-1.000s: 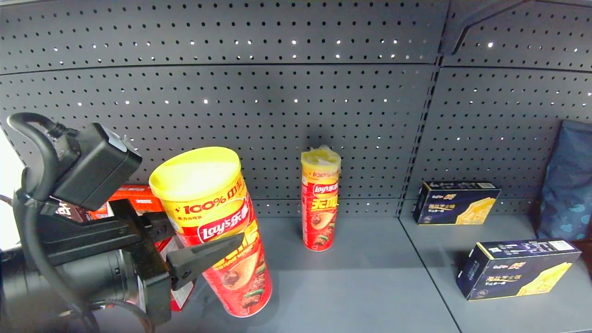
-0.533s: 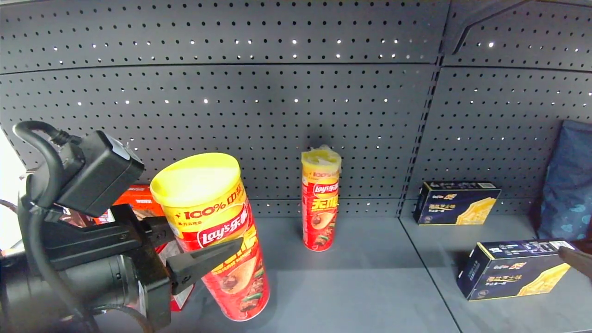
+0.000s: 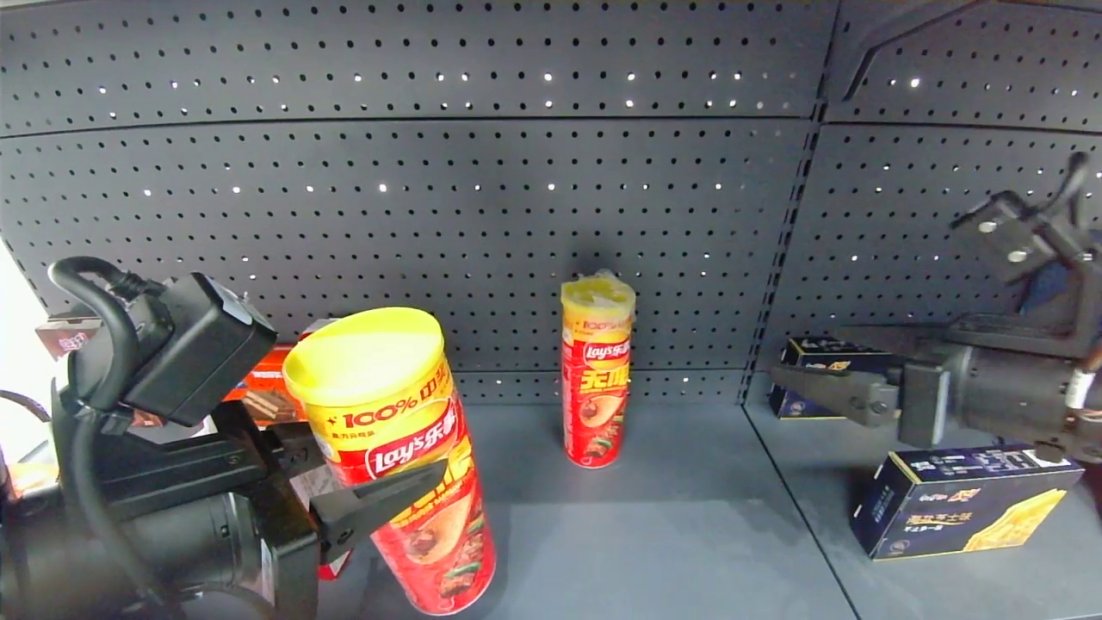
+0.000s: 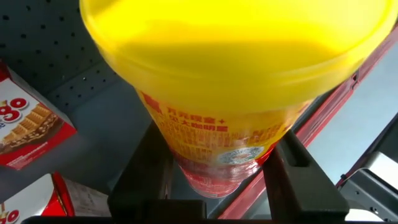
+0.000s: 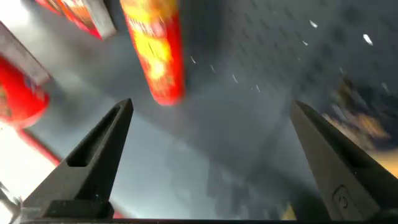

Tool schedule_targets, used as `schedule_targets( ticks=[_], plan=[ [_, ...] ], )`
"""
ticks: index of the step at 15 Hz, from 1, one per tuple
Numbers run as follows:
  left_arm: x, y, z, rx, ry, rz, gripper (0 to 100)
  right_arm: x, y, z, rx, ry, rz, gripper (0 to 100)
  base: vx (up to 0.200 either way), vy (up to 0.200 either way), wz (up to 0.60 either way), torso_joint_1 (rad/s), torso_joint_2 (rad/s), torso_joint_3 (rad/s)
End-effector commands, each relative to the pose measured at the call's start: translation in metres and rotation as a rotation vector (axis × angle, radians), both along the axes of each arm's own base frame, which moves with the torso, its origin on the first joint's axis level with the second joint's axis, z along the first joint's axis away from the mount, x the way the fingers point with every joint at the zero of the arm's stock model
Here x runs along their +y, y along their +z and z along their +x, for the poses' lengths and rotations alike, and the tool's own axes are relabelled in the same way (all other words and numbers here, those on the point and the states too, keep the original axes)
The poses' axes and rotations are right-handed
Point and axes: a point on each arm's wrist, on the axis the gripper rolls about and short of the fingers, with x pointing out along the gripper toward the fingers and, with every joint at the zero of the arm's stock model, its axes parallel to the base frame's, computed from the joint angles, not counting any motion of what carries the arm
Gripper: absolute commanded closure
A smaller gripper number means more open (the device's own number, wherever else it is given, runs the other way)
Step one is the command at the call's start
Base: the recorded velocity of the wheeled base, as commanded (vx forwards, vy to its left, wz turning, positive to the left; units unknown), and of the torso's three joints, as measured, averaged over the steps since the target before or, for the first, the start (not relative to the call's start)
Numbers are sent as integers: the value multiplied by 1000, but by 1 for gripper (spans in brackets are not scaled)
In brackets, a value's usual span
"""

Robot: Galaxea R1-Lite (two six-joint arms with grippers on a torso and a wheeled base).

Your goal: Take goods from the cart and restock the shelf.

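Head view, left tool (image 3: 370, 456): clamped round chip can (image 3: 379, 379), held upright for standing.
Can base: below tool, perhaps touching shelf (image 3: 671, 534).
Right tool (image 5: 212, 104): spread apart, empty, free to assist.

Head: fwd-down at shelf (image 3: 654, 534). L wrist: close atop held can (image 4: 230, 93). R wrist, head share rear can (image 5: 155, 50).

the right gripper (image 5: 211, 104) holds its two dark fingers spread wide apart over the grey shelf (image 5: 205, 155). beyond the fingertips a red and yellow chip can (image 5: 157, 53) stands on the shelf, in front of the perforated back panel (image 5: 298, 37). a blurred red shape (image 5: 22, 93) sits past one finger, and a blurred dark and yellow package (image 5: 364, 121) past the other.
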Motion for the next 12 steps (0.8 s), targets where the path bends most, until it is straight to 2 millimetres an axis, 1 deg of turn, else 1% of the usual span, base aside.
schedule_targets(
  ticks=[1, 3, 6, 8, 10, 11, 12],
  plan=[
    [-1, 1, 1, -1, 0, 0, 100, 30, -25, 33, 75, 83, -29, 0, 0, 0, 0, 0, 0, 0],
    [0, 0, 0, 3, 0, 2, 100, 37, -28, 42, 92, 132, -25, 0, 0, 0, 0, 0, 0, 0],
    [0, -2, 0, 7, -1, 6, 100, 45, -33, 55, 86, 145, -55, 0, 0, 0, 0, 0, 0, 0],
    [-2, -1, 0, 6, -9, 5, 100, 49, -42, 63, 90, 175, -87, 0, 0, 0, 0, 0, 0, 0],
    [-2, -2, -1, 6, -11, 7, 100, 53, -52, 72, 67, 247, -98, 0, 0, 0, 0, 0, 0, 0],
    [-1, -3, -1, 10, -9, 8, 100, 59, -60, 80, 51, 294, -92, 0, 0, 0, 0, 0, 0, 0],
    [-1, -3, -1, 10, -9, 8, 100, 62, -65, 86, 48, 302, -89, 0, 0, 0, 0, 0, 0, 0]
  ],
)
